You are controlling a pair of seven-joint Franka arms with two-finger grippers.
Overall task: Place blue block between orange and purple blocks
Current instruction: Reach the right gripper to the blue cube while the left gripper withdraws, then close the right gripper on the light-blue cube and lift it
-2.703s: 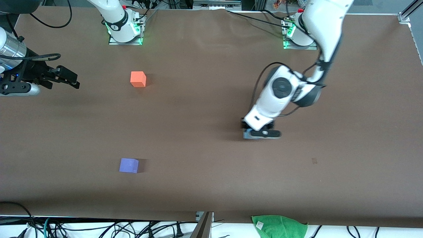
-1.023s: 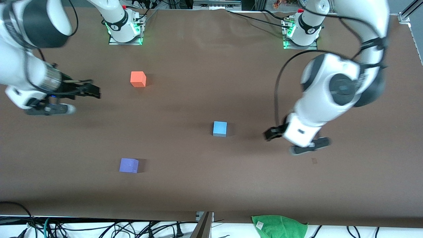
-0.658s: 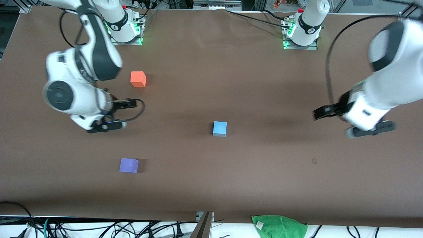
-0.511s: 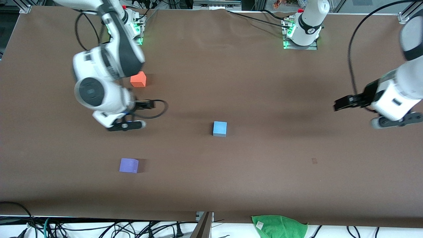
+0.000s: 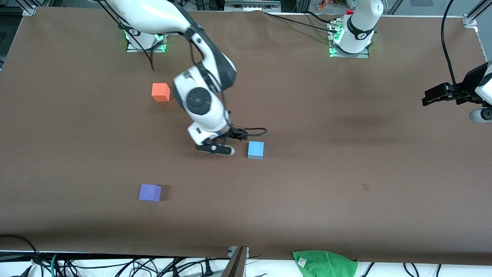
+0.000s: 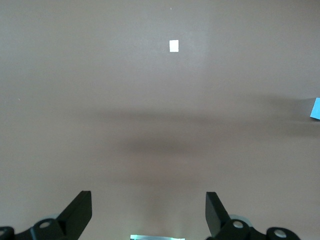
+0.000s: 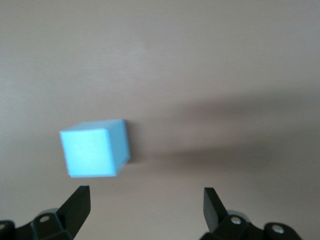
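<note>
Front view: the right gripper (image 5: 237,135) has swept in from the right arm's end of the counter (image 5: 346,215) and now hangs low just beside the blue block (image 5: 256,149), on the side toward the orange block (image 5: 160,92). Its jaws are spread and hold nothing. The left gripper (image 5: 432,96), which stood by the blue block a moment ago, has pulled away to the left arm's end of the counter, jaws also spread and empty; that arm now waits. The blue block sits alone mid-counter, well apart from the orange block and from the purple block (image 5: 150,192), which lies nearer the camera than the orange one. Neither the orange nor the purple block has shifted. The handover of the job to the right arm looks under way, with the grasp not yet made.

Left wrist view: only bare counter, with a sliver of the blue block (image 6: 315,108) at the picture's edge and the dark fingertips (image 6: 80,207) wide apart.

Right wrist view: the blue block (image 7: 94,148) lies close ahead, off-centre toward one fingertip (image 7: 78,202), not between them. The gripper probably needs to shift sideways before descending.
</note>
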